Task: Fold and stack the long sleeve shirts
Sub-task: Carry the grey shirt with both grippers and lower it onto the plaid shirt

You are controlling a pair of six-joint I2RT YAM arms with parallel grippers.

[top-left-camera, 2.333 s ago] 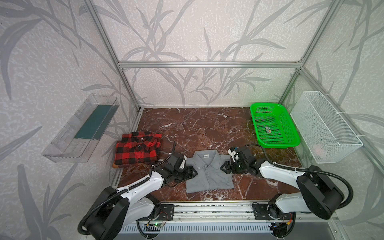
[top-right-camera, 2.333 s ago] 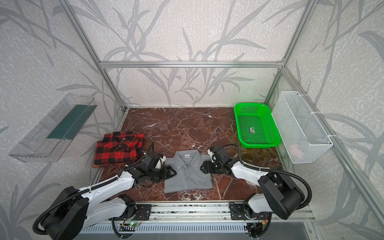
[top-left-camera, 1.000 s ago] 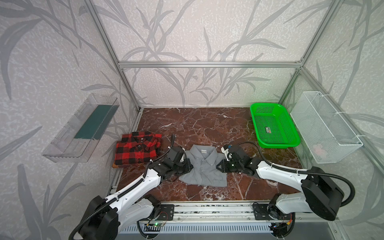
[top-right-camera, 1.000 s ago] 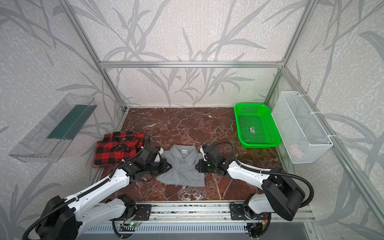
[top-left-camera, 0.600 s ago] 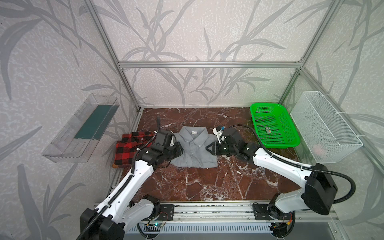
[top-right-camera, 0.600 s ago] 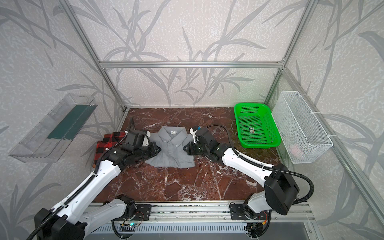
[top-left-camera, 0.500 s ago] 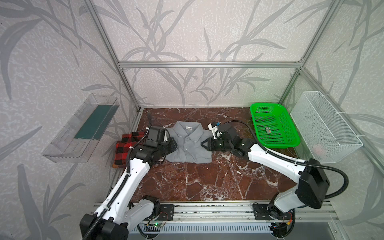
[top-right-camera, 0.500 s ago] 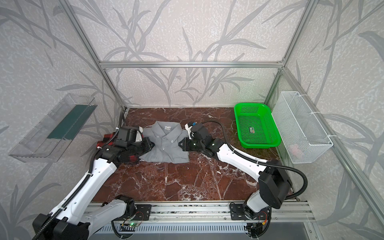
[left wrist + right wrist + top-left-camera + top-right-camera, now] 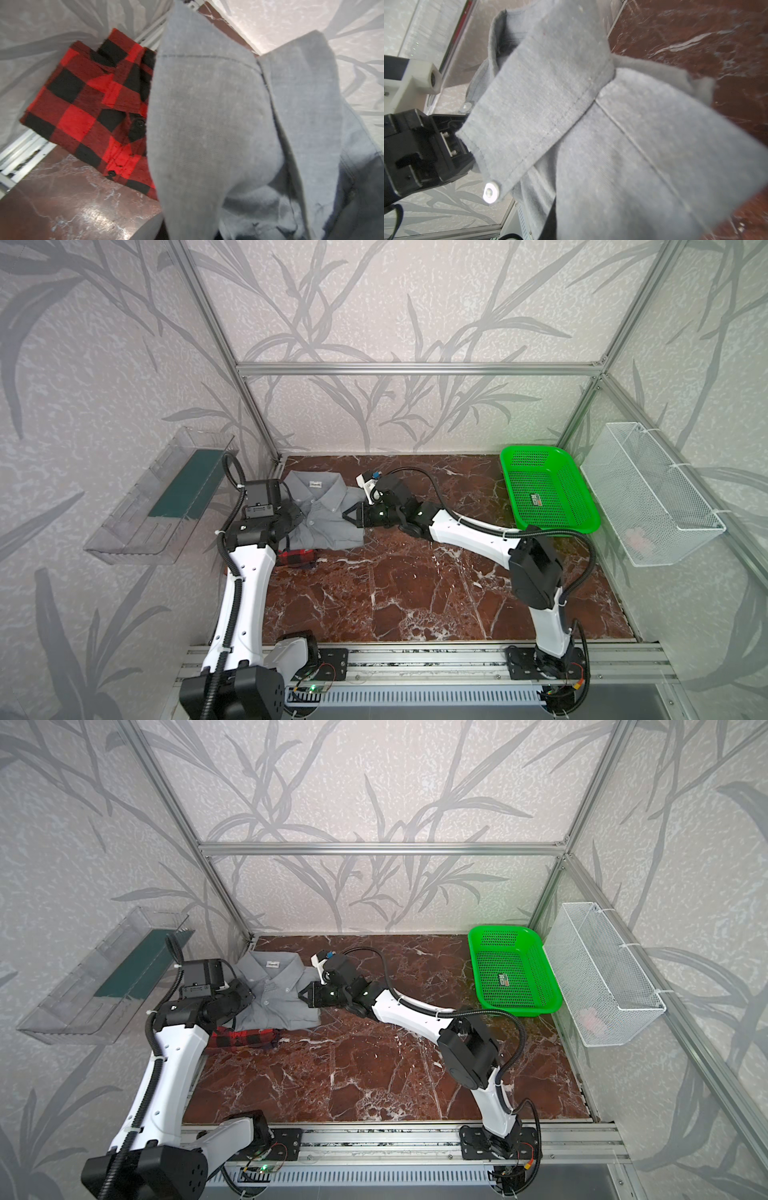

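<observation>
While both top views mostly hide plaid shirt (image 9: 297,557) under grey shirt (image 9: 328,512), left wrist shows its buttons (image 9: 139,123); left gripper (image 9: 299,516) and right gripper (image 9: 349,515) pinch grey shirt, green basket (image 9: 552,527) holds a tag (image 9: 537,501).

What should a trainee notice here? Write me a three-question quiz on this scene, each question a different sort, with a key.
1. True or false: the plaid shirt lies inside the green basket.
2. The left gripper and the right gripper are both shut on: A) the grey shirt; B) the plaid shirt; C) nothing.
3. Fill in: in both top views, the grey shirt hides most of the ___ shirt.

Key: 1 false, it lies on the table by the left wall. 2 A. 3 plaid.
</observation>
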